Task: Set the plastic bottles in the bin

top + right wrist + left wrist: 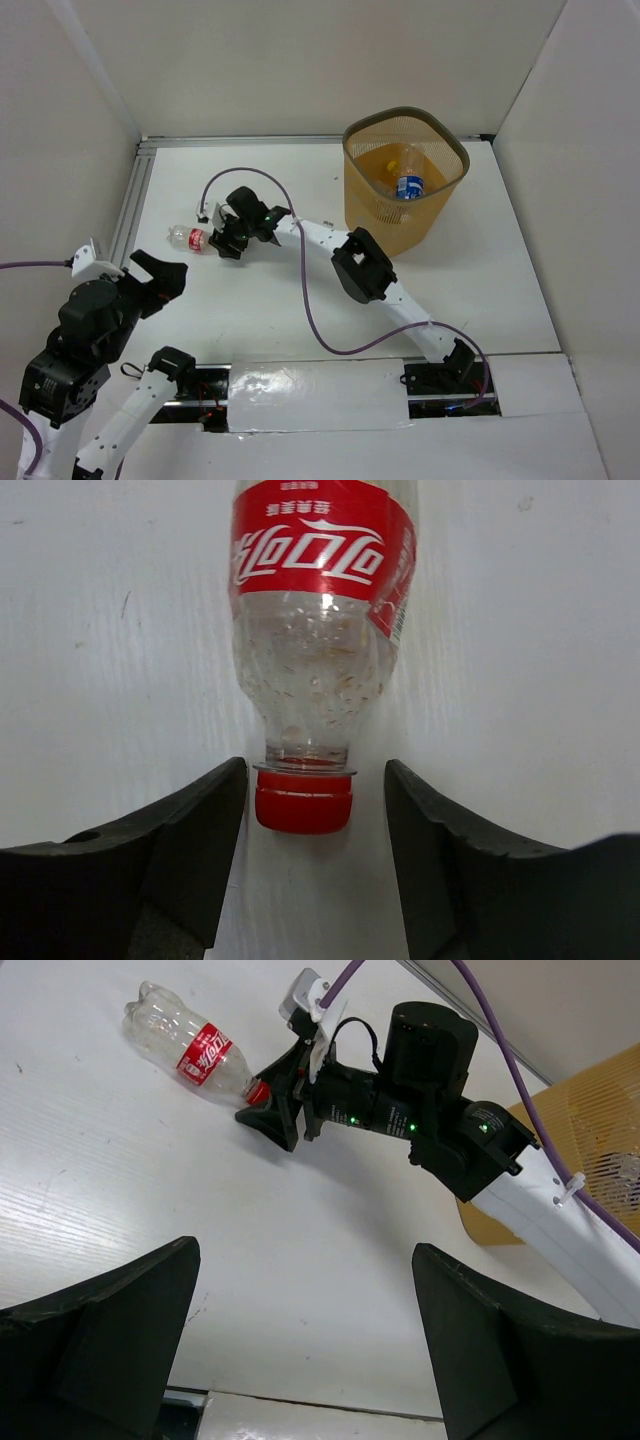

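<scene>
Seen from above, the small see-through plastic bottle with the red label point(190, 238) is lying on its side on the white worktop point(500, 280), towards the left side. It is well apart from the tall orange-yellow mesh bin point(380, 215), where a blue-labelled bottle point(409, 186) is already lying inside. The right arm's fingers point(226, 244) are reaching to the bottle's neck end, and the left arm's fingers point(165, 272) are hanging nearer to the bases. In the left wrist view these left fingers are standing wide apart with nothing between them. The right fingers are sitting low at the round red cap point(256, 1090), and the bottle's body is pointing away from them. In the right wrist view the right fingers are standing apart on both sides of the cap with a small gap on each side, so they are gripping nothing yet. The risk, I think, is coming from this grasp place. The cap is short, smooth and round, so a squeeze on it could push it out forward. The long body could also tip down in a lift and slip free on the long way to the bin. And a light empty bottle could roll away if one finger touches it first.
</scene>
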{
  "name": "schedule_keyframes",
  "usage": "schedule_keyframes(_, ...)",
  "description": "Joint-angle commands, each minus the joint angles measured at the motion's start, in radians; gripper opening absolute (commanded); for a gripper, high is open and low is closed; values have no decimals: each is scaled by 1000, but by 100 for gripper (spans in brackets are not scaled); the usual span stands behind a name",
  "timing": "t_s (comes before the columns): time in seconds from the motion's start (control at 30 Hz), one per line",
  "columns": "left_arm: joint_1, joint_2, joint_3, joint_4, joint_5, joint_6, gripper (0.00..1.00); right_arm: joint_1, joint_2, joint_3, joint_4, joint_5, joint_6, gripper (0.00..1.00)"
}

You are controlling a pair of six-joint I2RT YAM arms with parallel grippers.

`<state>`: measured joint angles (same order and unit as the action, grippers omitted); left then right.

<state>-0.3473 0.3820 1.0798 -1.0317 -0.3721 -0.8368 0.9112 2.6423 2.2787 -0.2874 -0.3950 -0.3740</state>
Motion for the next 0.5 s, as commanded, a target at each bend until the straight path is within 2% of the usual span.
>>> schedule_keyframes(0.0,7,14,-7,41,16,37,100,5,18,18,30,-103,-127,64)
schedule_keyframes(0.17,7,14,-17,51,25,47,100,26,-21,-21,8,-113,-216,49)
schedule_keyframes(0.2,7,14,-27,61,25,47,100,26,-30,-21,8,-113,-217,36)
schedule_keyframes(0.27,7,14,-38,70,36,47,100,26,-54,-33,-1,-122,-217,26)
schedule_keyframes(0.33,7,5,-50,82,36,47,100,26,-76,-33,-27,-122,-217,10)
schedule_keyframes(0.47,7,-14,-73,102,58,47,100,3,-166,-73,-47,-140,-154,6)
